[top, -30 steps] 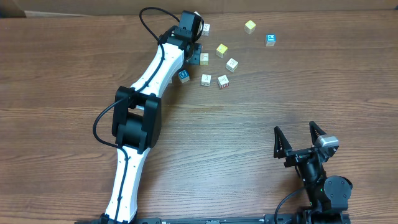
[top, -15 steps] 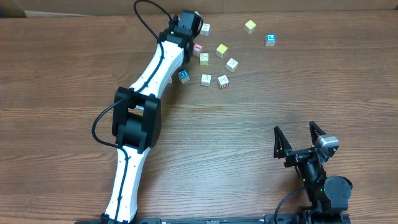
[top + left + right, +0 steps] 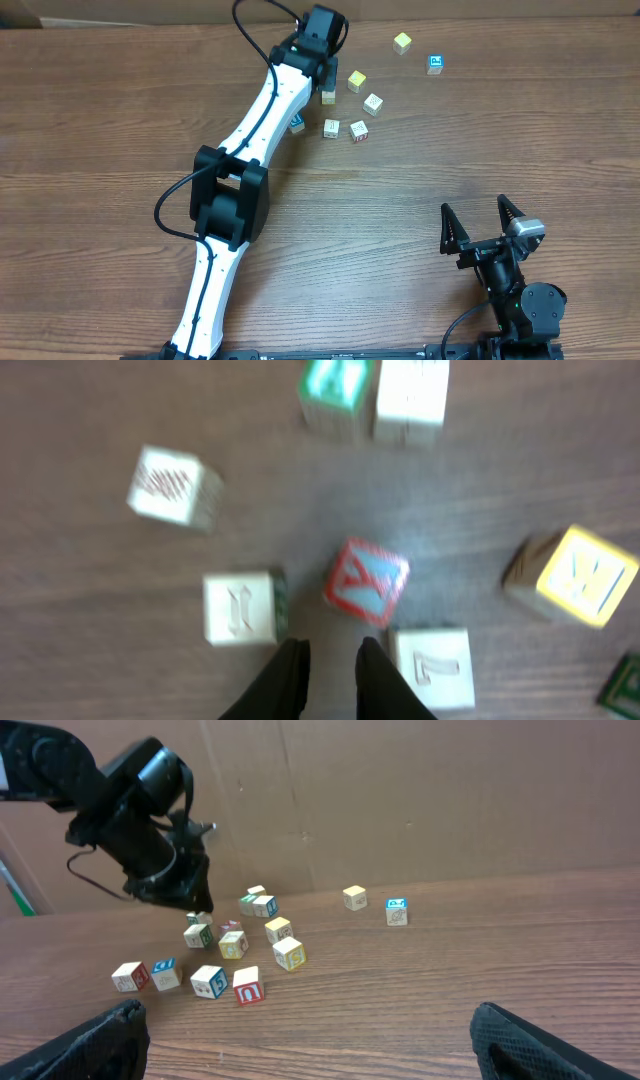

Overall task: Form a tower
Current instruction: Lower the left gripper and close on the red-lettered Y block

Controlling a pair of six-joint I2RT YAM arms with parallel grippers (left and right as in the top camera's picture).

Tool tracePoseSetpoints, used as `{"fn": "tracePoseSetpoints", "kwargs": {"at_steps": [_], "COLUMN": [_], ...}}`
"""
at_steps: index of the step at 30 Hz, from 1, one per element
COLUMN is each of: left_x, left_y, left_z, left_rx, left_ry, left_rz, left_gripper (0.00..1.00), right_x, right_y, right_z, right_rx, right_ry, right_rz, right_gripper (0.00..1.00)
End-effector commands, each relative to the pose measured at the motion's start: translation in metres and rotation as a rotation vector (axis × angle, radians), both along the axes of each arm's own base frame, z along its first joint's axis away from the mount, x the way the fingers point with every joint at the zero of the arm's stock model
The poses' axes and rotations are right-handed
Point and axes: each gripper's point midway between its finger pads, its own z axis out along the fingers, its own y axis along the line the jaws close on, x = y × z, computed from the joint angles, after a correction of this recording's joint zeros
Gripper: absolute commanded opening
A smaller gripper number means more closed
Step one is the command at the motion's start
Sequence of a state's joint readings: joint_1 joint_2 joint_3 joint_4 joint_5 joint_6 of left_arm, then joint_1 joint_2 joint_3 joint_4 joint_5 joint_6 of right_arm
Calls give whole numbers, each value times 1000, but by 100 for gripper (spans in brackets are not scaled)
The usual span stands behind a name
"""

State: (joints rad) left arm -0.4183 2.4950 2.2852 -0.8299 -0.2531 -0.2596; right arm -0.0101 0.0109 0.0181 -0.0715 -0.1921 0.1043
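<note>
No tower shows in any view; the letter cubes I can see lie singly on the wooden table (image 3: 420, 200). My left gripper (image 3: 322, 72) hovers over the cluster at the far end. In the blurred left wrist view its fingers (image 3: 290, 675) stand close together with nothing between them, and the left gripper (image 3: 328, 660) sits just short of a tilted red-and-blue cube (image 3: 365, 582). A cream cube (image 3: 240, 608) lies left of the fingers, another (image 3: 435, 665) right. My right gripper (image 3: 481, 222) rests open and empty near the front edge.
Loose cubes spread right of the left arm: yellow (image 3: 356, 80), cream (image 3: 373, 103), two more (image 3: 331, 128) (image 3: 359, 131), a far yellow one (image 3: 401, 42) and a blue one (image 3: 435, 64). A cardboard wall (image 3: 400, 790) stands behind the table.
The left wrist has risen a little and now covers the red cube. Its jaws have nearly closed. The right arm has not moved.
</note>
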Motion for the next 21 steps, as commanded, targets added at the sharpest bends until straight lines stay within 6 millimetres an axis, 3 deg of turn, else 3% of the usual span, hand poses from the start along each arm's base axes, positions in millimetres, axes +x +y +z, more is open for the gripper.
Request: {"fn": "tracePoseSetpoints", "kwargs": {"at_steps": [1,9,16,21], "left_x": [-14,-28,-25,-15], "left_y": [-8,-15,-45,-48], "left_z": [-19,-44,-41,-33], "left_rx": [-16,-10,-158,-163], "left_ry": [55,101,102,51], "left_rz": [8,-11,-88,-103], "left_gripper": [11,16,19,21], "right_x": [0,0,0,0], "right_y": [1,1,1,1], "right_z": [-2,-2,-2,-2], "right_rx": [-1,-1,-1,-1], "right_ry": [-3,-3,-4,-4], "right_rz": [0,0,0,0], "right_gripper": [100,100,100,100]}}
